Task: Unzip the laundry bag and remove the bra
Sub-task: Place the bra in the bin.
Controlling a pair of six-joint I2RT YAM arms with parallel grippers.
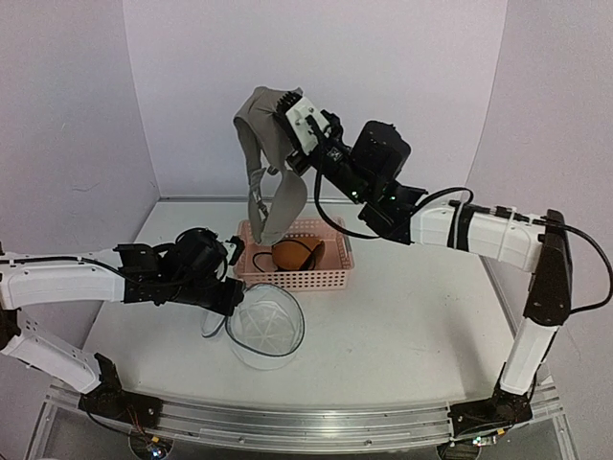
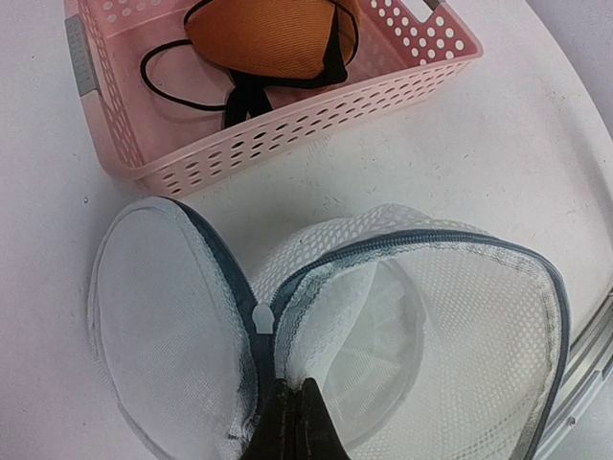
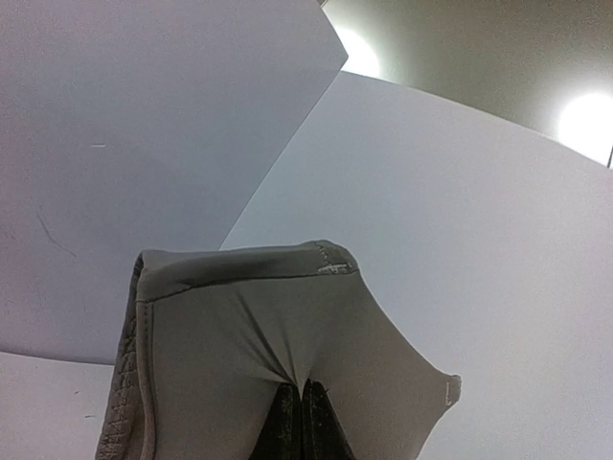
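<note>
My right pincer [image 1: 284, 117] pinched the soft, floppy bra [image 1: 275, 187] by its top edge, high over the basket [image 1: 326, 279], and my left pincer [image 2: 299, 398] squeezed the rim of the laundry bag [image 2: 450, 316] on the bench [image 1: 431, 331].

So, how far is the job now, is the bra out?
Done: the laundry bag is unzipped, lid flipped aside. In hand: the right gripper holds the grey bra above the pink basket; the left gripper pinches the bag's rim. Left: probably setting the bra down.
</note>
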